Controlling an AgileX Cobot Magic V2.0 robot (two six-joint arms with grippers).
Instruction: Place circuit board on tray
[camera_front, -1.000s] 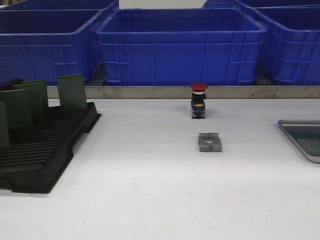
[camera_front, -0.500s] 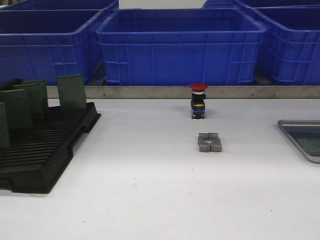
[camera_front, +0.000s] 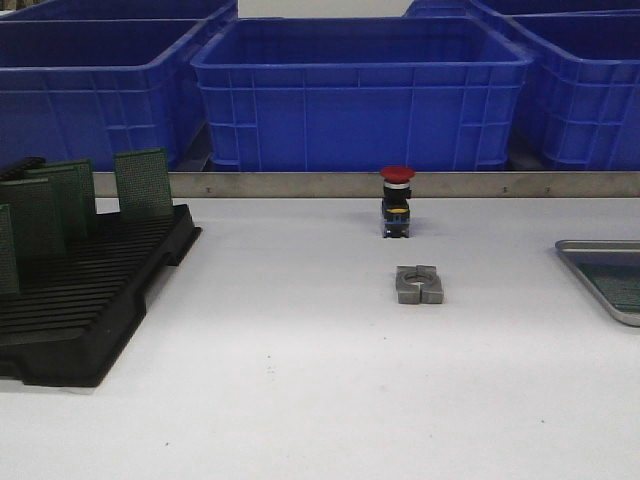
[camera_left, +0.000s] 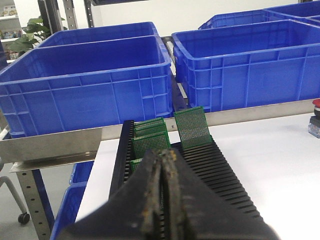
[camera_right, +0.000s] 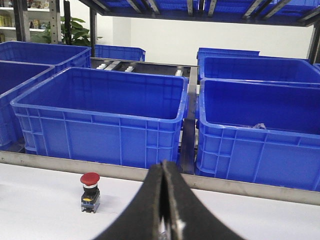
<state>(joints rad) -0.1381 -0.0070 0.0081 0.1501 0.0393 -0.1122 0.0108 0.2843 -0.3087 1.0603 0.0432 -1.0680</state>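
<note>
Nothing has moved since the earlier front views: rack, button, block and tray lie exactly where they were, and neither arm enters the front view. No readable writing or brand mark shows on anything. The white table (camera_front: 300, 380) ends at a metal rail, behind which blue bins (camera_front: 360, 95) stand in a row; shelving and a potted plant show in the room beyond, and in the right wrist view one bin holds a small pale scrap while the others look bare. At the table's left a black slotted rack (camera_front: 90, 300) carries several green circuit boards (camera_front: 143, 182) upright in its far slots. The silver tray (camera_front: 590, 262) sits at the table's right edge, partly out of view, with a green board (camera_front: 622, 280) lying flat in it. Near the middle stand a red-capped push button (camera_front: 397, 202) and, just in front, a grey metal block (camera_front: 419, 284). The left gripper (camera_left: 164, 200) is closed with nothing between its fingers, short of the rack; the right gripper (camera_right: 163, 200) is likewise pressed together and empty.
</note>
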